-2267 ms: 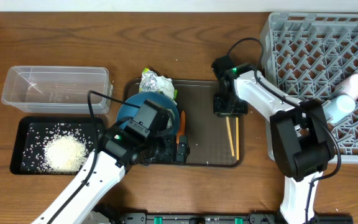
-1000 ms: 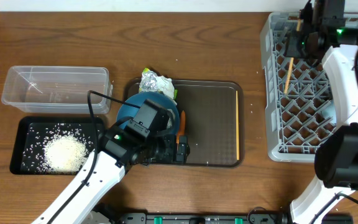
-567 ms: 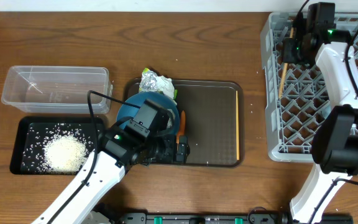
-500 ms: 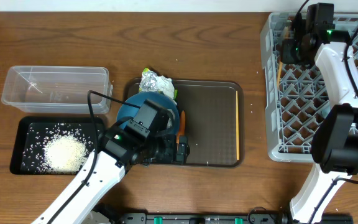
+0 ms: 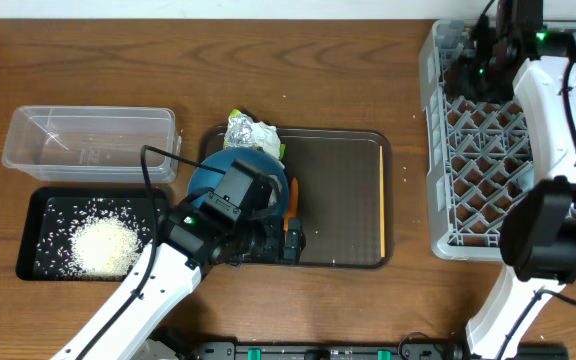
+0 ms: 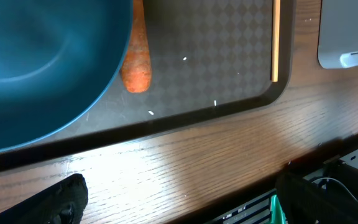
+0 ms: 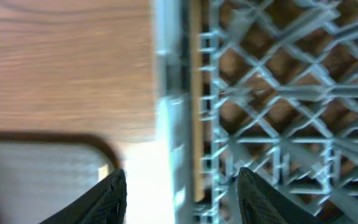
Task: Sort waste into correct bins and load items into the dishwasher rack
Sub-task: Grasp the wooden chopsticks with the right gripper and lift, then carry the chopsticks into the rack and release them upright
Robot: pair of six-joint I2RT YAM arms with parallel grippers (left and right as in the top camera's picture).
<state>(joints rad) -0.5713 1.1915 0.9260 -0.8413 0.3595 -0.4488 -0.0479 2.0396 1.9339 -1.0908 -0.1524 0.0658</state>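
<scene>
Wood-grain tabletop [image 5: 348, 70] runs under everything on my screens. My left gripper [image 6: 182, 196] hangs low over the near edge of the brown serving tray [image 6: 229, 74], its fingers [image 6: 48, 202] spread wide with nothing between them. Ahead of it the dark blue bowl [image 6: 36, 56] sits on that tray. The carrot [image 6: 137, 53] lies just beside the bowl's right side, and one wooden chopstick [image 6: 276, 37] runs along the tray's right edge.

From overhead I see the foil wrapper [image 5: 251, 133] at the tray's far edge, behind the bowl. Off to the left, the rice [image 5: 103, 245] is heaped in the black tray [image 5: 38, 215], and the clear tub [image 5: 88, 140] stands just behind it.

My right gripper [image 7: 180, 182] is over the far left corner of the grey dishwasher rack [image 7: 278, 124], jaws apart and pinching nothing. That feed is blurred, but I can make out a second chopstick [image 7: 196, 124] lying inside the rack along its left wall, below the fingers.
</scene>
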